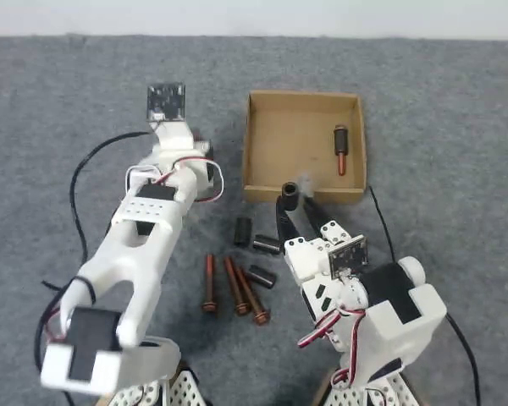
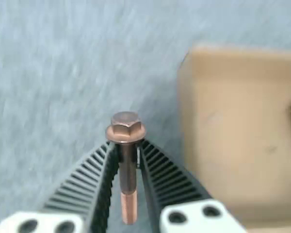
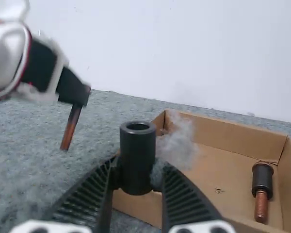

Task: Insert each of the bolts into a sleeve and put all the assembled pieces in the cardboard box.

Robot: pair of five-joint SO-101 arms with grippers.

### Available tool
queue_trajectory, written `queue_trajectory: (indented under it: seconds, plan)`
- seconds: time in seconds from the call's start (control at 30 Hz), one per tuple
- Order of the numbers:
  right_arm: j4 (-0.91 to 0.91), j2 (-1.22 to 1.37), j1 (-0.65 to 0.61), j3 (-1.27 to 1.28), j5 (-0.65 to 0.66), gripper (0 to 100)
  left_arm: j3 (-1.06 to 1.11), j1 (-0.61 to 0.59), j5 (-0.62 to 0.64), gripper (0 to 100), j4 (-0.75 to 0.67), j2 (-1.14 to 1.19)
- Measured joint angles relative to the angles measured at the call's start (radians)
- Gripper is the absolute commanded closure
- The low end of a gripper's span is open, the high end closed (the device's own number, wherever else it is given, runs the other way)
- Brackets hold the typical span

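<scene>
Here the left gripper [image 2: 127, 145] is clamped on a copper-coloured hex-head metal bolt [image 2: 127, 170], its ribbed black fingers [image 2: 99, 170] pinching the shank just under the flanged head. In the right wrist view this bolt hangs tilted with its threaded end down, clear of the grey carpeted table surface [image 1: 440, 127] and outside the shallow brown cardboard box [image 1: 292, 144], on the side of the box's left wall. The right gripper [image 3: 137, 170] grips a short black cylindrical sleeve [image 3: 137, 155] around its lower half and holds it upright, open bore facing up, just in front of the box's near wall. The held bolt and the held sleeve are apart. Inside the box, near its right wall, lies one assembled piece [image 1: 341, 149], a black sleeve with a copper shank sticking out of it. Between the two arms, three loose copper bolts [image 1: 235, 286] lie close together on the carpet, roughly parallel with their heads toward the robot. Just beyond them, three loose black sleeves [image 1: 267, 244] lie on their sides, near one another.
</scene>
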Motion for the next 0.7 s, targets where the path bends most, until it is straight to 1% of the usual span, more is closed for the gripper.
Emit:
queue_trajectory:
  seconds: [0.13, 0.37, 0.53, 0.6, 0.7]
  plan:
    - [0.043, 0.0, 0.0, 0.0, 0.0, 99.1, 0.0, 0.048, 0.0, 99, -0.008, -0.14]
    - [0.046, 0.0, -0.002, 0.0, 0.0, 99.1, 0.0, 0.114, 0.0, 99, -0.006, -0.361]
    - [0.048, 0.0, -0.009, 0.0, 0.0, 99.1, 0.0, 0.181, 0.0, 99, 0.094, -0.494]
    - [0.054, 0.0, -0.04, 0.0, 0.0, 99.1, 0.0, 0.219, 0.0, 99, 0.143, -0.555]
    - [0.055, 0.0, -0.037, 0.0, 0.0, 99.1, 0.0, 0.279, 0.0, 99, 0.207, -0.647]
